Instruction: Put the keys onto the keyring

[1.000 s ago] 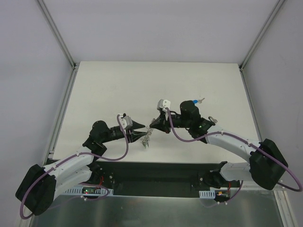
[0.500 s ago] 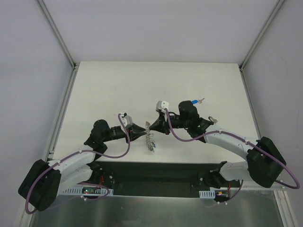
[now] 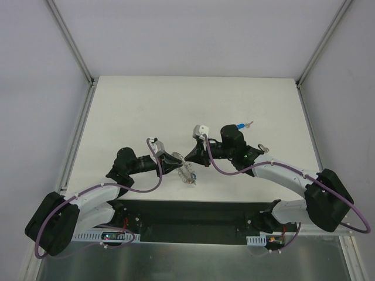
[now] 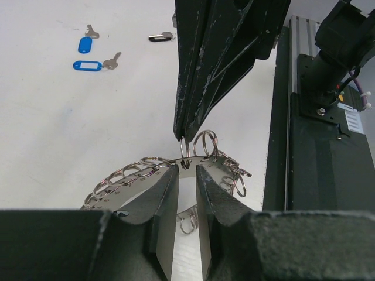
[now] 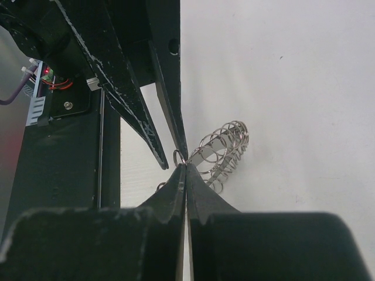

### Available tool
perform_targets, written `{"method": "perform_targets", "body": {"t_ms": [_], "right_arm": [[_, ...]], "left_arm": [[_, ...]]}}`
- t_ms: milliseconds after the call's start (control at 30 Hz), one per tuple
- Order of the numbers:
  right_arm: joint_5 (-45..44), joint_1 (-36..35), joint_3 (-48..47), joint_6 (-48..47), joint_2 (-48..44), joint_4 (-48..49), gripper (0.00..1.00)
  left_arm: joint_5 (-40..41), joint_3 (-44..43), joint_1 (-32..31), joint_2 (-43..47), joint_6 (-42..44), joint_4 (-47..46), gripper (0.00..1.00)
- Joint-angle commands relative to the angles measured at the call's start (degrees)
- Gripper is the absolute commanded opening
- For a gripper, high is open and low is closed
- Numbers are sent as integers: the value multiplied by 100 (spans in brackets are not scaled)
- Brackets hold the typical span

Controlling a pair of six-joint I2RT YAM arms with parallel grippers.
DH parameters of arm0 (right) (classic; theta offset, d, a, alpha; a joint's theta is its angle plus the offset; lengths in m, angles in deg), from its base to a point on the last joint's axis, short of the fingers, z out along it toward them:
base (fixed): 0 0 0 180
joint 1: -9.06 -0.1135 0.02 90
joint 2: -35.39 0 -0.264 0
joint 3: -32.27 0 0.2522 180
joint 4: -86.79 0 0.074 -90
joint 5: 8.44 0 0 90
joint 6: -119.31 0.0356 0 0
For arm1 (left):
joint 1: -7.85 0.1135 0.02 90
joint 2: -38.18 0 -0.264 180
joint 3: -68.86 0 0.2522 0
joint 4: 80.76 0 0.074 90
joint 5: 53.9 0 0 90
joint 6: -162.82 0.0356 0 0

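The keyring (image 3: 188, 174), a grey metal loop edged with many small wire rings, hangs well above the table between my two grippers. It also shows in the left wrist view (image 4: 146, 170) and the right wrist view (image 5: 225, 149). My right gripper (image 5: 186, 168) is shut on one small wire ring at the loop's edge. My left gripper (image 4: 187, 175) is open, its fingertips on either side of the loop's band without pinching it. Two blue-tagged keys (image 4: 85, 45) (image 4: 94, 64) and a black-headed key (image 4: 160, 38) lie on the table beyond. One blue-tagged key (image 3: 242, 125) shows in the top view.
The black base plate and arm mounts (image 4: 319, 134) lie along the near table edge. Metal frame rails (image 3: 76, 146) border the white table's sides.
The keyring stayed in my right gripper's pinch. The left jaws have been closing, and both grippers have barely moved.
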Motion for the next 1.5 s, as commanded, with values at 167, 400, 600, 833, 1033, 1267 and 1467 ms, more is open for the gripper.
{"method": "perform_targets", "body": {"t_ms": [167,400,600,833,1033,1267,1467], "right_arm": [[183,-5,-252,-88,8,359,1],[191,-23,-269,-88,34,350,1],[165,-32,-287,-79,17,359,1],[139,-49,-278,-70,8,359,1],[121,-49,-278,-61,17,350,1],[112,-58,-278,-61,8,359,1],[95,-67,-287,-61,25,350,1]], "left_arm": [[-59,-216,55,-176,-252,-655,12],[47,-190,47,-194,-349,-804,11],[21,-190,47,-291,-367,-813,7],[29,-199,20,-422,-384,-813,7],[29,-225,3,-519,-375,-813,9],[30,-251,-6,-598,-393,-813,15],[38,-269,-24,-537,-411,-813,2]]}}
